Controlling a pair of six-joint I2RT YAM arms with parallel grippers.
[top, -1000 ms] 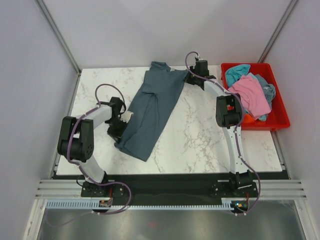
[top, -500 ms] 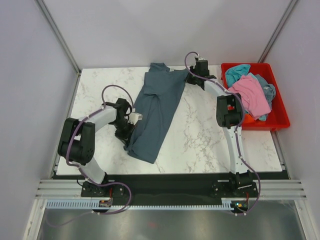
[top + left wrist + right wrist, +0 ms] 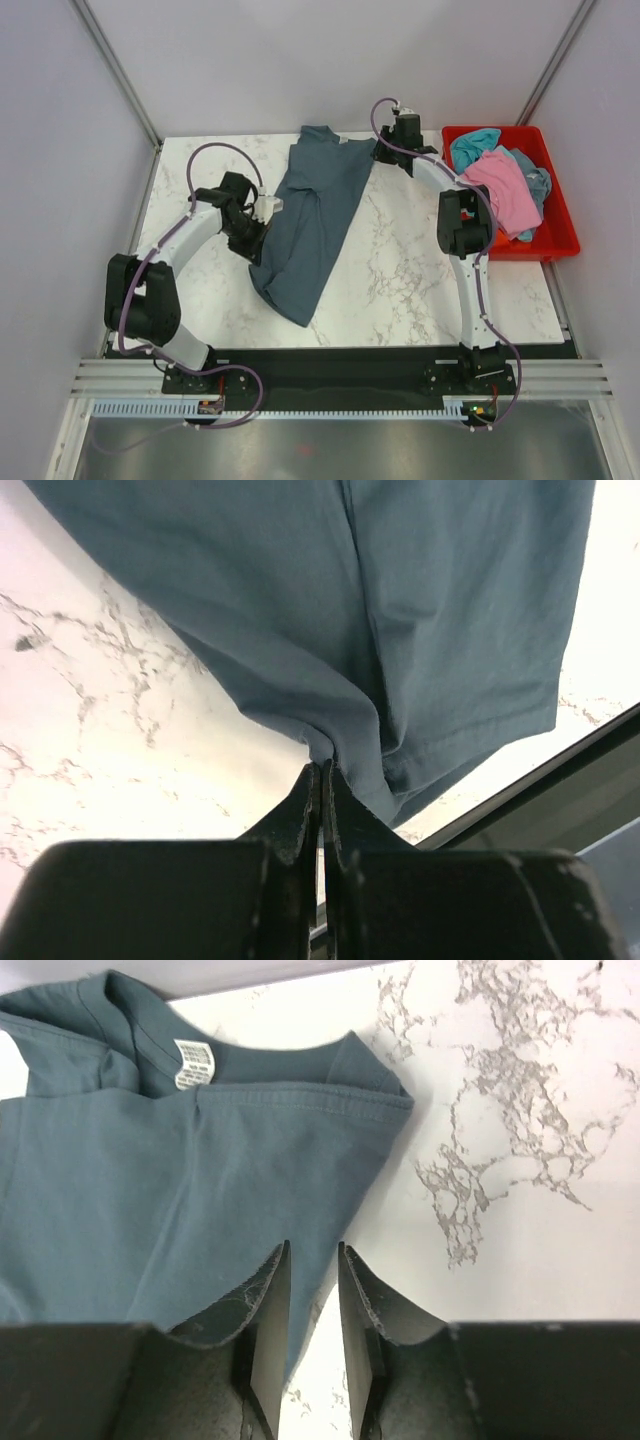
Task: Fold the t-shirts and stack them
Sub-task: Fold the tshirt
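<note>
Here's the slate-blue t-shirt (image 3: 318,210), stretched in a long diagonal across the marble tabletop (image 3: 420,270), collar end at the far edge, hem end trailing toward the near side. The left gripper (image 3: 322,772) is clamped tight on the shirt's left edge, at the hem corner. In the left wrist view the fingers are pressed together with the cloth pinched between the tips, creases fanning out from that spot. On the other side, the right gripper (image 3: 313,1252) sits at the far end by the shoulder, and it's let go: the two fingers stand apart, a clear gap between them, with the shirt's edge and bare marble showing through. The white tag (image 3: 194,1063) shows just inside the collar, facing up, and the sleeve lies flat beside it.

Off to the right, the red bin (image 3: 562,215) sits on the tabletop's right edge with the rest of the pile: a pink t-shirt (image 3: 500,188) heaped on top, a teal t-shirt (image 3: 476,142) at the far end, and a sliver of an orange t-shirt (image 3: 497,237) peeking out underneath.
</note>
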